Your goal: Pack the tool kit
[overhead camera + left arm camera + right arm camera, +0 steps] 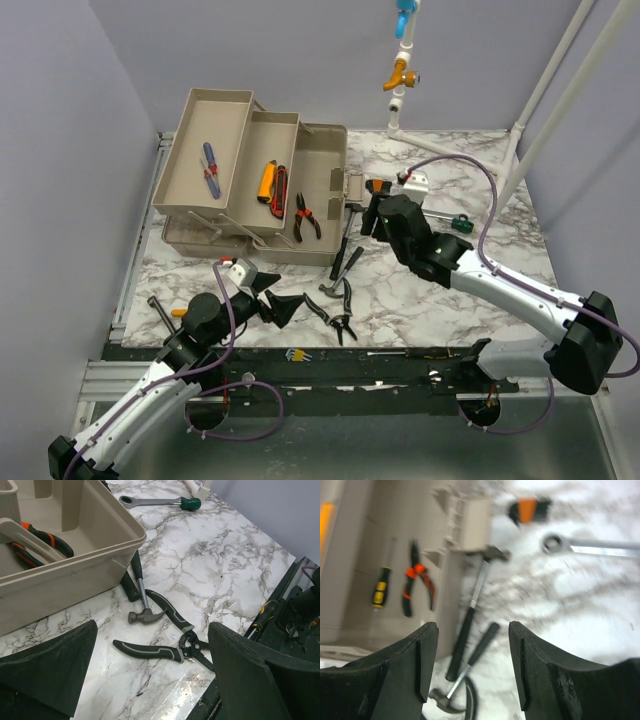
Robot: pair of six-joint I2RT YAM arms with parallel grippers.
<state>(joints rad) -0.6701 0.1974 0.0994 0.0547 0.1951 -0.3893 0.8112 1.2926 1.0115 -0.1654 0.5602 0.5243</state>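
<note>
The beige tool box [322,160] stands open at the back left with its trays spread. It holds a blue tool [210,170], a yellow and a red knife [272,183] and orange pliers [305,218]. Two hammers [345,245] lie beside the box and black pliers [335,312] in front of them. My left gripper [275,305] is open and empty, low over the table left of the black pliers [160,650] and small hammer [142,612]. My right gripper [372,215] is open and empty above the hammers [470,620], next to the box wall [451,595].
A green-handled ratchet wrench [450,222] lies at the back right, also in the right wrist view [585,545]. An orange-black item [527,510] lies near the box latch. Hex keys [295,353] lie on the front rail. A white pipe frame [530,120] stands at the back right.
</note>
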